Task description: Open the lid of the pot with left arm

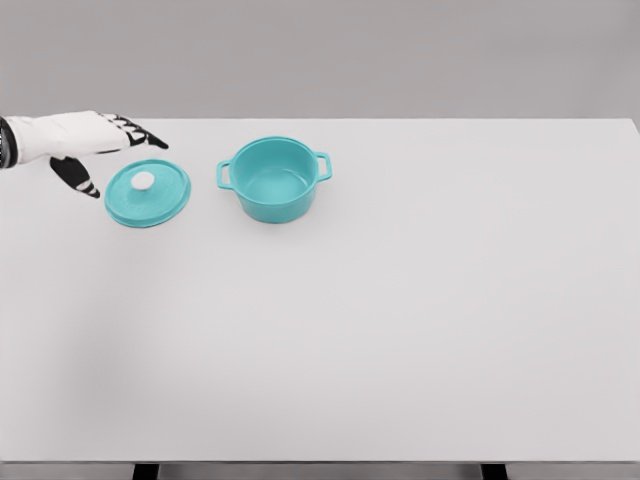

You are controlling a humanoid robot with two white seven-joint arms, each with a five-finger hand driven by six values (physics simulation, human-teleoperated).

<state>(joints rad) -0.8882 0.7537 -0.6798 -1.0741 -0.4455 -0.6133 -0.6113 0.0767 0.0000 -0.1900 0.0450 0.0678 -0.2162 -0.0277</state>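
A teal pot (273,179) with two side handles stands uncovered on the white table (400,320), left of centre toward the back. Its teal lid (148,193) with a white knob lies flat on the table to the pot's left, apart from it. My left hand (105,150) hovers just up and left of the lid, fingers spread and holding nothing; the thumb hangs down beside the lid's left edge. The right arm does not show.
The table's far edge runs just behind the pot and my left hand. Dark table legs show at the bottom edge of the head view.
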